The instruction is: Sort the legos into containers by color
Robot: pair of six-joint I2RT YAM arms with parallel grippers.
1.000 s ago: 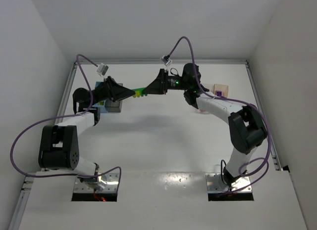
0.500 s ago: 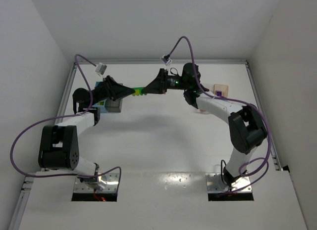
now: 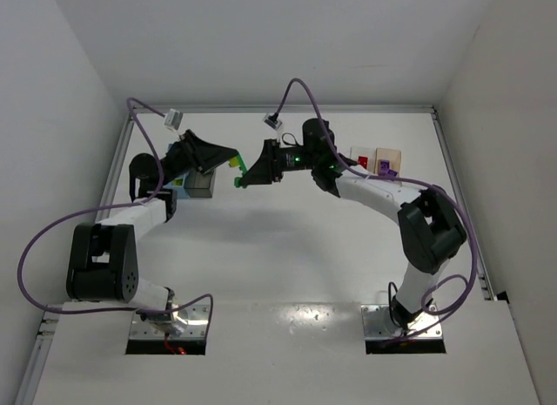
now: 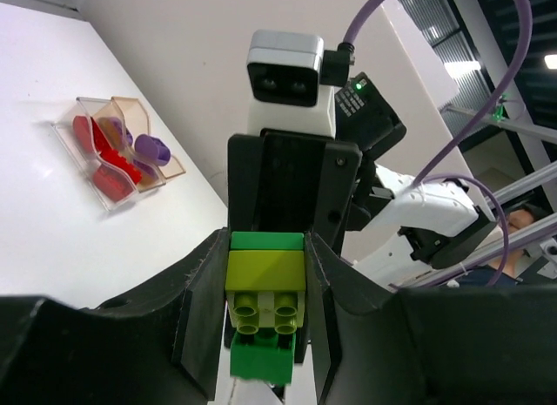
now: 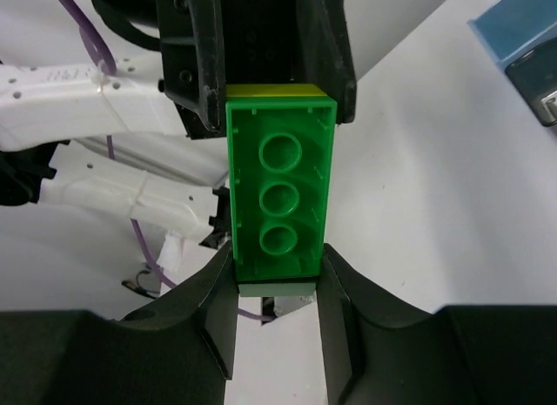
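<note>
My left gripper [image 3: 231,160] is shut on a lime-yellow brick [image 4: 265,274], held above the table at the back left. My right gripper [image 3: 244,178] faces it and is shut on the end of a long green brick [image 5: 280,187], hollow underside toward its camera. The green brick's far end reaches the lime brick; I cannot tell whether they are joined. A light blue bin [image 3: 177,182] and a dark grey bin [image 3: 202,185] sit under the left arm. A clear bin [image 3: 359,158] holds red pieces. A tan bin [image 3: 386,163] holds purple pieces.
White walls close the table on the left, back and right, with a metal rail along the edges [image 3: 117,161]. Purple cables [image 3: 296,87] loop over both wrists. The arm bases [image 3: 170,322] stand at the near edge.
The right arm has swung left and its gripper has dropped a little, uncovering the clear and tan bins. The left gripper has tilted up. The bricks now sit at an angle to each other.
</note>
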